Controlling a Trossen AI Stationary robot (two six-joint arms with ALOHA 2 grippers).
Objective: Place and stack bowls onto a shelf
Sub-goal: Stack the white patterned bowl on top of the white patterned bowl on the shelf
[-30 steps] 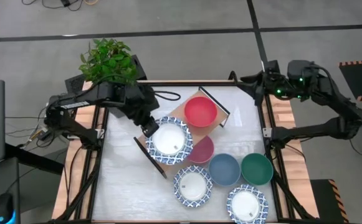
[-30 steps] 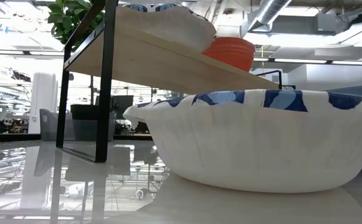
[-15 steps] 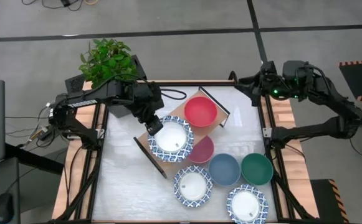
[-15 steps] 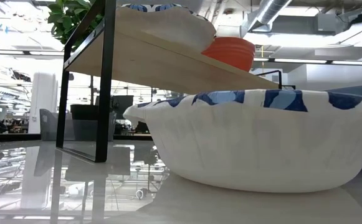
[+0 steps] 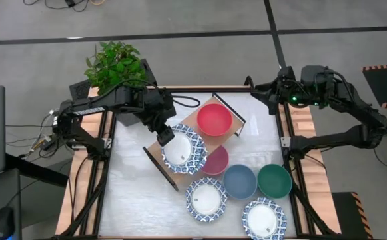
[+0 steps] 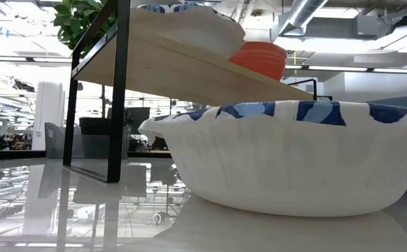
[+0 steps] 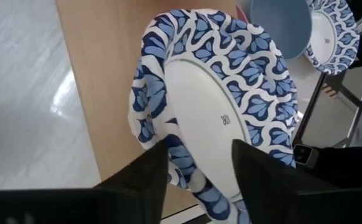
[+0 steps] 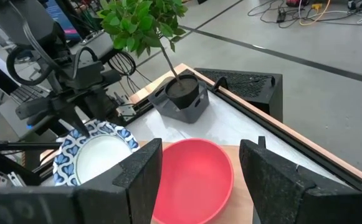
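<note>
The shelf [image 5: 190, 119], a light-wood board on a black frame, lies slantwise mid-table. On it rest a red bowl [image 5: 214, 119] and a white bowl with a blue-patterned rim [image 5: 184, 151]. My left gripper [image 5: 164, 136] is open at that bowl's far-left rim, one finger on each side of it [image 7: 196, 180]. A pink bowl [image 5: 217, 162] sits partly under the shelf. Blue [image 5: 240, 181], green [image 5: 274, 181] and two more patterned bowls [image 5: 205, 199] [image 5: 264, 219] stand on the table nearer me. My right gripper [image 8: 199, 168] waits open at the far right corner. My left gripper has the patterned bowl's rim [image 7: 179, 163] between its open fingers, one inside the bowl and one outside, coming from the far left and slanting down. Whether either finger touches the rim I cannot tell. The bowl rests on the shelf board [image 7: 100, 93].
A potted plant [image 5: 116, 65] stands at the table's far left corner, behind my left arm. In the low view a patterned bowl [image 6: 287, 154] fills the foreground, with the shelf [image 6: 189, 63] above and behind it.
My left arm has swung a little toward the table's right, and its gripper has edged toward the far right. The patterned bowl on the shelf has shifted slightly to the right.
</note>
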